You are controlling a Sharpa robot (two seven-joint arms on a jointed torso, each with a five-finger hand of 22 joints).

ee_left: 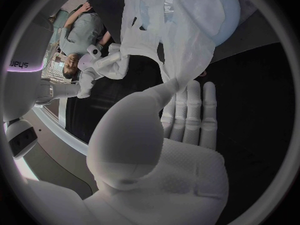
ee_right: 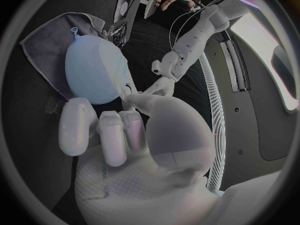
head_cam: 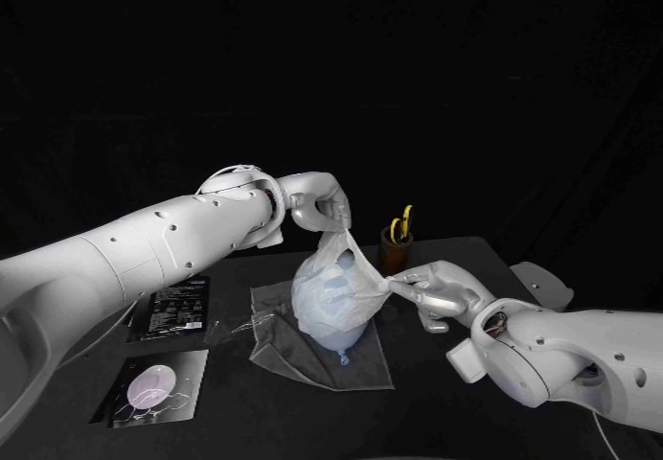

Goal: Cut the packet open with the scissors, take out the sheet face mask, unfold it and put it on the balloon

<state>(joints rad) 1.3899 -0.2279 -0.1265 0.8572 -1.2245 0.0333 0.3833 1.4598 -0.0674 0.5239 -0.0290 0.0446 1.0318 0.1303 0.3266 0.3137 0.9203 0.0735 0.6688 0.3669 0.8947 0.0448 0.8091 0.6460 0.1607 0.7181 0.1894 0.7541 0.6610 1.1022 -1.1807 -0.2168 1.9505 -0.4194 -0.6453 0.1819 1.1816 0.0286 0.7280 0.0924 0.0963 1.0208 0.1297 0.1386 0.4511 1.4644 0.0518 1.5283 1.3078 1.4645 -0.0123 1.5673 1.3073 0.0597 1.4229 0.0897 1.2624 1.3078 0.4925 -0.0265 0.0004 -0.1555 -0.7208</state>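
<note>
Nearest, at the left, a flat dark packet printed with a pale oval [head_cam: 152,386] is laid on the black table [head_cam: 277,417]. At mid-table a pale blue balloon [head_cam: 331,321] is rested on a crumpled grey cloth [head_cam: 297,362]. The thin white sheet mask [head_cam: 346,261] is held against the balloon, its side edge pinched by the right hand [head_cam: 435,290] and its top gripped higher up by the left hand [head_cam: 315,203]. Furthest, yellow-handled scissors [head_cam: 400,226] are stood in a brown cup [head_cam: 396,255].

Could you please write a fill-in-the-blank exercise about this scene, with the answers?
1. The left robot hand holds the top of the sheet mask ____ the balloon.
2. The right robot hand pinches the side of the ____.
3. The balloon lies on a ____ cloth.
Answers: above; mask; grey.
</note>
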